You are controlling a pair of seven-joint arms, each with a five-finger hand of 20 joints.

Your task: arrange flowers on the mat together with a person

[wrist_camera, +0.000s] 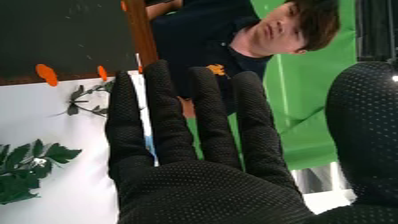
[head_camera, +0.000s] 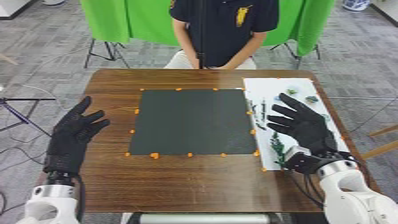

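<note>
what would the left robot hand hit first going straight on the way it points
The left robot hand looks free over the table; the green cloth beyond might come first, though depth is unclear.

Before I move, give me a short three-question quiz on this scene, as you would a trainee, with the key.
1. Fill in: the marks along the edge of the dark mat are ___ in color.
2. Which robot hand is over the white sheet? A) the left hand B) the right hand C) both hands
3. True or false: the green leafy sprig lies on the white sheet, off the dark mat.
Key: 1 orange; 2 B; 3 true.
</note>
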